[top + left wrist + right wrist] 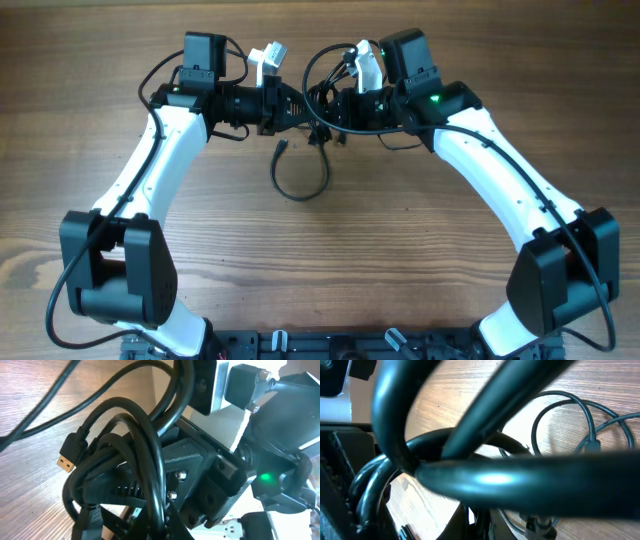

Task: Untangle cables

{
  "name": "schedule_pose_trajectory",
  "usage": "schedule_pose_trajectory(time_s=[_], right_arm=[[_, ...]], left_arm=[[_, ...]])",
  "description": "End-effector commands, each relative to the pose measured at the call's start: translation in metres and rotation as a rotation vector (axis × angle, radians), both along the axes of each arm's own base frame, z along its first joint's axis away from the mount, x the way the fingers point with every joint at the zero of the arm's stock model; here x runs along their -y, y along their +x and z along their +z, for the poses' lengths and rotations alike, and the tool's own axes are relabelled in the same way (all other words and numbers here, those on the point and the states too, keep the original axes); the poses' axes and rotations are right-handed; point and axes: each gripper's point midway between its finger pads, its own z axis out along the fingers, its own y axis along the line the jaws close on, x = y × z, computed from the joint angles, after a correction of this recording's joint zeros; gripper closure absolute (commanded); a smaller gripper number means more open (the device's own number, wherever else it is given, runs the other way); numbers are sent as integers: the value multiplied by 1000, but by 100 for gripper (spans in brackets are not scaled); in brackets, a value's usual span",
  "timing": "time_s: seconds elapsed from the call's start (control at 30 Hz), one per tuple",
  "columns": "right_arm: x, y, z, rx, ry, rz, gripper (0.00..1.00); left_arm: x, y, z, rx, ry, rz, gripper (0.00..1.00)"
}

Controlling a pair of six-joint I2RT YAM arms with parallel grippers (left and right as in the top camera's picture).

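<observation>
Overhead, left jaws and right jaws met at the counter's [90, 60] far centre, both closed. The cables [300, 196] bunched between them, held by the left jaws, and one loop trailed nearer. The right jaws' hold was hidden.
Left wrist: the knot [135, 460] pressed against the right jaws.
Right wrist: blurred cables [495, 477] crossed close.

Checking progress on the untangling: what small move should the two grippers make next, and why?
Probably ease the left gripper and right gripper slightly apart: both seem shut on the knotted thin black cables, with one loop drooping to the wooden table.
</observation>
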Motion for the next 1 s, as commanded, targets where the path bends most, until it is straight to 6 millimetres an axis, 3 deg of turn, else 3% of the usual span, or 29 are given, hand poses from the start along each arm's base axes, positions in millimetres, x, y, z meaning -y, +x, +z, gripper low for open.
schedule_pose_trajectory(time_s=[0.0, 0.1, 0.2, 0.27, 0.43, 0.5, 0.6, 0.63, 0.67, 0.77, 0.83, 0.93, 0.97], right_arm=[[7, 13, -4, 1, 9, -34, 96], [13, 14, 1, -3, 38, -29, 96], [20, 14, 25, 10, 144, 14, 96], [21, 11, 45, 15, 252, 70, 96], [34, 26, 70, 25, 365, 47, 96], [51, 41, 64, 55, 319, -27, 96], [82, 54, 23, 16, 114, -201, 96], [83, 50, 17, 8, 85, -193, 89], [83, 46, 14, -4, 75, -184, 67], [84, 39, 8, -50, 62, -186, 46], [84, 33, 5, -95, 54, -192, 40], [77, 32, 13, -71, 57, -170, 39], [67, 32, 24, -41, 62, -145, 39]], left_arm=[[-1, 3, -6, 7, 45, 25, 96], [-11, 14, -29, -9, 179, 111, 96], [-28, 20, -57, -48, 349, 203, 96], [-33, 20, -64, -66, 394, 222, 96], [-34, 14, -67, -85, 404, 211, 96], [-35, 9, -69, -79, 415, 187, 96], [-37, 7, -73, -27, 442, 159, 96], [-42, 10, -77, -19, 481, 177, 96], [-53, 16, -87, -9, 559, 215, 96], [-82, 28, -105, 8, 750, 312, 96], [-108, 36, -115, -6, 887, 416, 96], [-107, 37, -112, 6, 886, 420, 96], [-107, 39, -110, 25, 900, 432, 96]])
